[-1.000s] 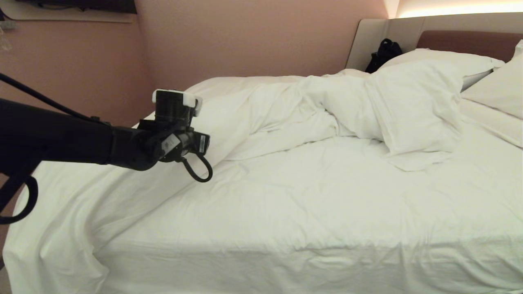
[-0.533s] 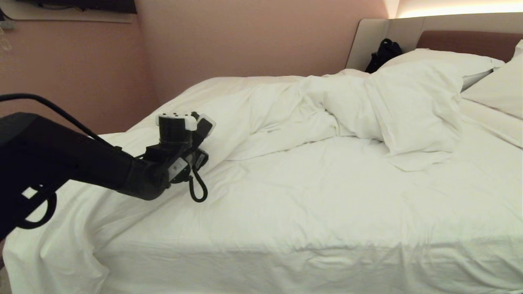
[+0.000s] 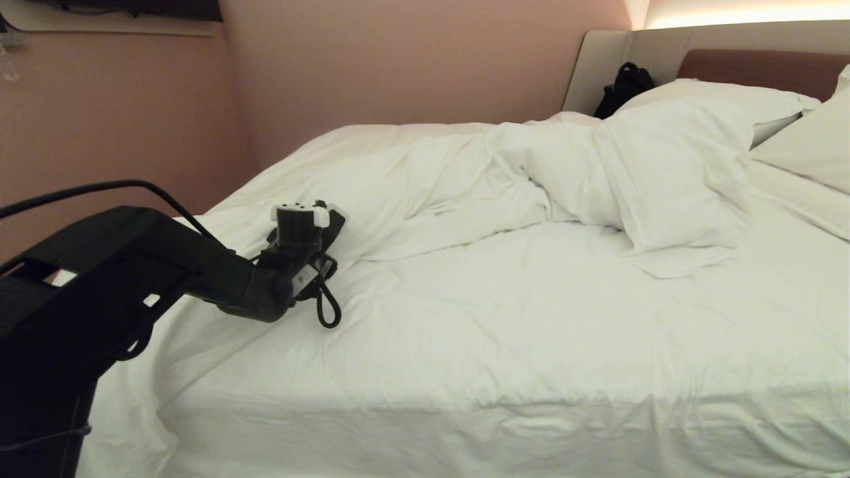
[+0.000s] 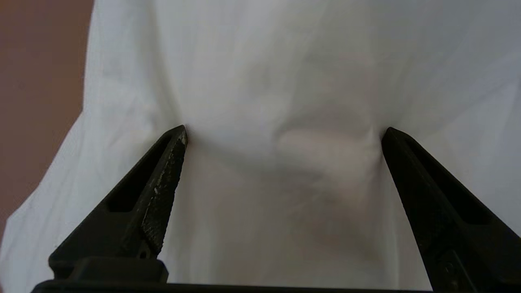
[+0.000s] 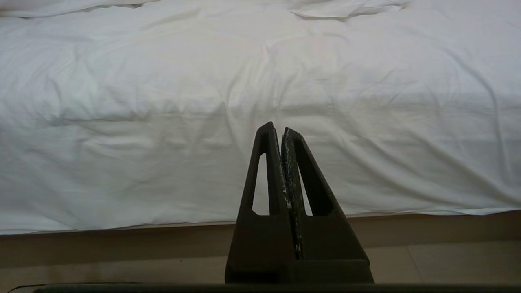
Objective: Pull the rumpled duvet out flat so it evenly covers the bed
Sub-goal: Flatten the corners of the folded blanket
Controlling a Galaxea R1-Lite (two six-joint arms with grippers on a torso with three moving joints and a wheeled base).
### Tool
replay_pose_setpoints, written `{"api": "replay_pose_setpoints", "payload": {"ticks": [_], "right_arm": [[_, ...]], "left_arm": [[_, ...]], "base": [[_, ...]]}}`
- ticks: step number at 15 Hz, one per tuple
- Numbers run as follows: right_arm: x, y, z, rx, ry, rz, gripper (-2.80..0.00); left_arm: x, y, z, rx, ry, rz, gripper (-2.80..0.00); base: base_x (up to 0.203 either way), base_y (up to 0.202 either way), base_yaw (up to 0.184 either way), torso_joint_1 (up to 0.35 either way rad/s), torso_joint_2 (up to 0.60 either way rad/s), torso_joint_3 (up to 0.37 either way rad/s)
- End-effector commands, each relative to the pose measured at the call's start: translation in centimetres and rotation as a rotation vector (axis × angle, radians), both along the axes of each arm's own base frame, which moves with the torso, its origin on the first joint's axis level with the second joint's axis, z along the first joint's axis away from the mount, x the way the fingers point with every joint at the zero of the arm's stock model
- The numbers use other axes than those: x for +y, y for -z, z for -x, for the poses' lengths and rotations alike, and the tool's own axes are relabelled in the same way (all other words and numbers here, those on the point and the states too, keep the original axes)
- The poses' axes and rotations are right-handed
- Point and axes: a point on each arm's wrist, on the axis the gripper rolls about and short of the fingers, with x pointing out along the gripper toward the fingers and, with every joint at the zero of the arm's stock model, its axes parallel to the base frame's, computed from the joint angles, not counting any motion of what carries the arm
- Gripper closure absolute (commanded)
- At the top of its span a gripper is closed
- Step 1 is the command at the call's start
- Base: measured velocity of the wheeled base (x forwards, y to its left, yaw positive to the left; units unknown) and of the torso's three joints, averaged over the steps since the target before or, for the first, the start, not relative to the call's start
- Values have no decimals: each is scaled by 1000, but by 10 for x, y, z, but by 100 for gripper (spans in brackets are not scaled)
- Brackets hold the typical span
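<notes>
The left hand [image 4: 283,136] has dropped from above the duvet [image 3: 465,179] onto its near-left part, its fingers [image 4: 171,162] spreading wide as it came; the tips dent the cloth but grip nothing. It looks set to pinch a fold. The duvet lies bunched across the far side of the bed [image 3: 531,372]. The right hand [image 5: 281,138], closed and empty, waits by the bed's side.

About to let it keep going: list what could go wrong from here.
1. The left tool is open with its tips pressed into the duvet; closing may pinch only the thin cover and slip.
2. A pull from this one spot may leave the bunch beside the pillows rumpled.
</notes>
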Motion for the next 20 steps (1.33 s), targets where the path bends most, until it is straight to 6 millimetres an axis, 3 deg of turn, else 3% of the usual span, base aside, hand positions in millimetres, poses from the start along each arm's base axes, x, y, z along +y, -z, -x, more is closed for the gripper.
{"api": "replay_pose_setpoints", "payload": {"ticks": [1, 5, 9, 10, 14, 18, 20], "right_arm": [[0, 0, 0, -1, 0, 0, 0], [0, 0, 0, -1, 0, 0, 0], [0, 0, 0, -1, 0, 0, 0], [0, 0, 0, -1, 0, 0, 0], [0, 0, 0, -1, 0, 0, 0], [0, 0, 0, -1, 0, 0, 0], [0, 0, 0, -1, 0, 0, 0]], "left_arm": [[-1, 20, -14, 16, -10, -2, -280], [-3, 38, -28, 20, -17, 1, -280], [-3, 32, -29, -25, -19, 13, -280], [-3, 31, -28, -30, -19, 15, 0], [-3, 25, -28, -49, -21, 22, 0], [2, -1, -8, -65, -11, 39, 0], [3, -5, -6, -73, -10, 43, 0]], "base": [[0, 0, 0, 0, 0, 0], [0, 0, 0, 0, 0, 0], [0, 0, 0, 0, 0, 0], [0, 0, 0, 0, 0, 0], [0, 0, 0, 0, 0, 0], [0, 0, 0, 0, 0, 0], [0, 0, 0, 0, 0, 0]]}}
